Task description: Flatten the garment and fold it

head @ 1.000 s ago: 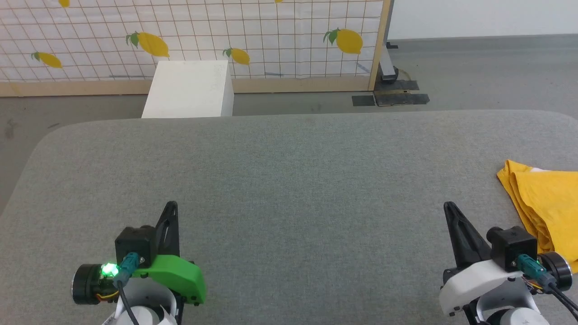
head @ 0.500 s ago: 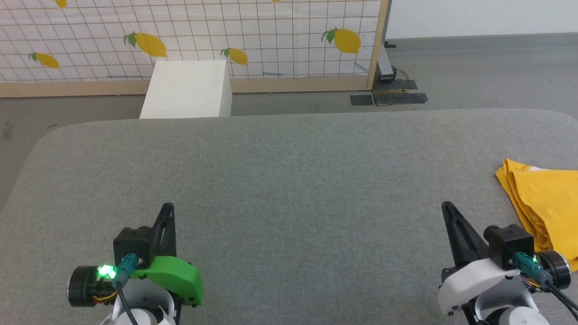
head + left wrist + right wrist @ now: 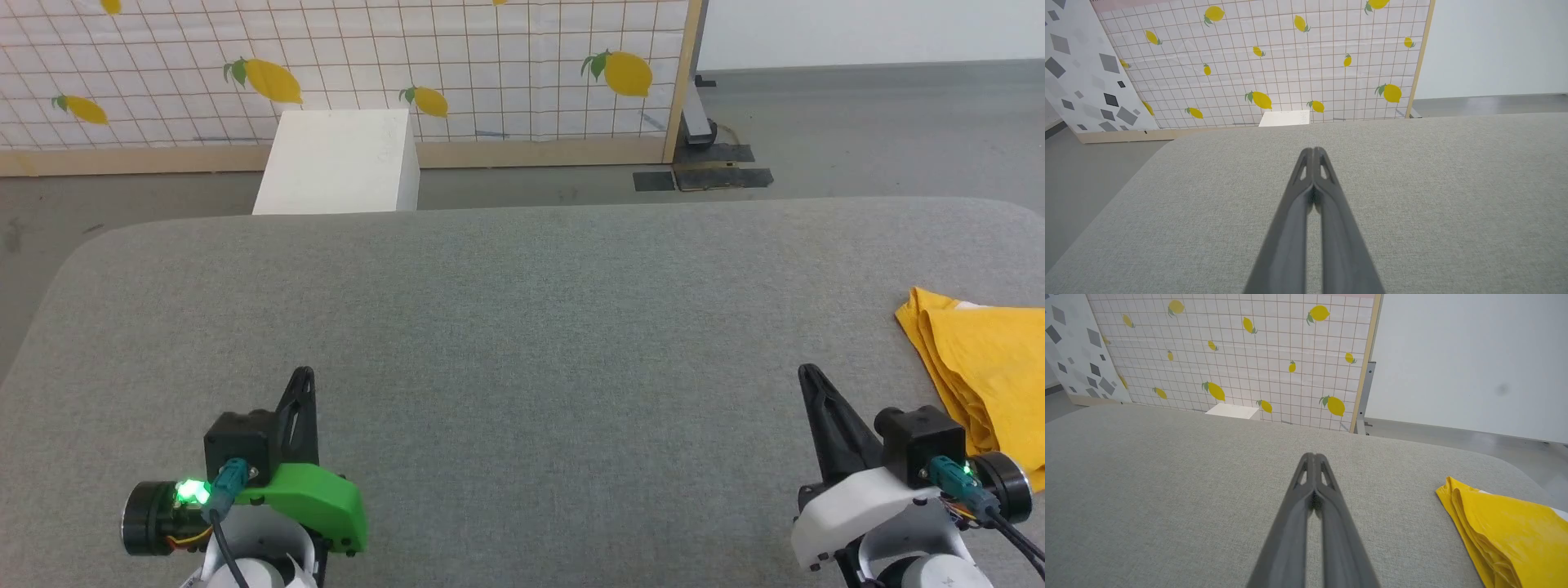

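- So, your left gripper (image 3: 303, 374) is clenched tight, both fingers pressed together with nothing between them; its own wrist view shows the same (image 3: 1313, 150).
- Your right gripper (image 3: 807, 372) is clamped the same way and empty too (image 3: 1313, 455). That's two grippers, both hovering over bare cloth near your edge of the table (image 3: 522, 327), well apart from each other.
- You've got one garment (image 3: 984, 367), bright yellow, lying on the table's right end, just to the right of the right gripper. The fingers are clear of it.
- From the right wrist the garment (image 3: 1506, 535) looks doubled over: several stacked yellow layers run along its near edge, and the top is smooth and plain.
- Heads up, you only get part of it. The frame edge cuts it off in both views, and the right wrist's housing covers its lower corner from the head camera. A thin white sliver peeks out at the far edge, too little to tell what it is.
- Further out, one white box (image 3: 339, 162) sits on the floor behind the table, in front of one lemon-print panel (image 3: 490, 65).
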